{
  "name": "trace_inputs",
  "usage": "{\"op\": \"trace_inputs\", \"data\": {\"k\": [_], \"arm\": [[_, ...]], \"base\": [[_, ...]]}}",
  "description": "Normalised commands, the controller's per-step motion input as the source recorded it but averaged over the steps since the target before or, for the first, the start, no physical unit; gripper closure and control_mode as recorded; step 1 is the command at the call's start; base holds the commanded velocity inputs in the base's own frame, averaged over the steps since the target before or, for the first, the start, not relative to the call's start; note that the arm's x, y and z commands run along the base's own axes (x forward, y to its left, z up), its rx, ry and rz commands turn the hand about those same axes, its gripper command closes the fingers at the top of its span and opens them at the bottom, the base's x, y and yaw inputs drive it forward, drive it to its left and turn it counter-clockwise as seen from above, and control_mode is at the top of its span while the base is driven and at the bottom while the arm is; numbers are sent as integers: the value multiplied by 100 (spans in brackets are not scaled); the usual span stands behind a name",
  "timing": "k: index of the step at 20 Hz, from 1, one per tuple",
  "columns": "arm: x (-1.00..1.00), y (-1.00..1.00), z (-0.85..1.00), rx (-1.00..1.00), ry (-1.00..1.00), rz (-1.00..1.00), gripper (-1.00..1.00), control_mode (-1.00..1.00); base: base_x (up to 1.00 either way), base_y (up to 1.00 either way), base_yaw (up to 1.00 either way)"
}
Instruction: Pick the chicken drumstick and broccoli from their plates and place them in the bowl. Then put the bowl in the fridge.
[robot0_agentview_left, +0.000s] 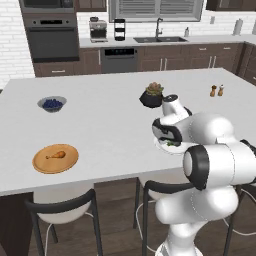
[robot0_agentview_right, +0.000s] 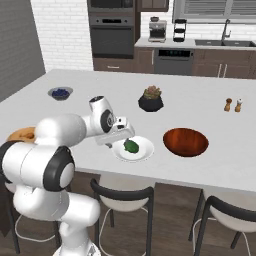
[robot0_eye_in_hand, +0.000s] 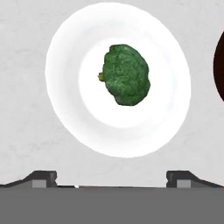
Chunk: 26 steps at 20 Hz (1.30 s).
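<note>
Hand view: the small dark green bumpy broccoli floret (robot0_eye_in_hand: 126, 74) lies on the round white plate (robot0_eye_in_hand: 65, 109), ahead of the two dark fingertips (robot0_eye_in_hand: 41, 177), which stand wide apart — the hand is open and empty.
Offset: the floret sits between the two tips' lines, a little toward the right one, clear of both.
Long axis: runs roughly up the picture, stub to the left.
Right base view: hand (robot0_agentview_right: 121, 134) hovers at the plate's near-left rim; the wide glossy reddish-brown bowl (robot0_agentview_right: 185, 141) is just right of it on the pale table (robot0_agentview_right: 210, 90).
Left base view: the golden-orange chicken drumstick (robot0_agentview_left: 55, 155) rests on the tan wooden plate (robot0_agentview_left: 67, 164) — well apart.
</note>
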Motion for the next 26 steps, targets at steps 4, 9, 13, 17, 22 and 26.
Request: {"op": "trace_inputs", "data": {"k": [4, 9, 13, 17, 22, 26], "arm": [[23, 0, -15, 0, -5, 0, -100, -100], [33, 0, -7, 0, -4, 0, -100, -100], [45, -1, -5, 0, -1, 0, -100, -100], [31, -11, -20, 0, 0, 0, -100, -100], [21, -2, -31, 0, 0, 0, -100, -100], [30, 0, -28, 0, 0, 0, -100, -100]], "base": [[0, 0, 0], [0, 0, 0], [0, 0, 0], [0, 0, 0], [0, 0, 0], [0, 0, 0]]}}
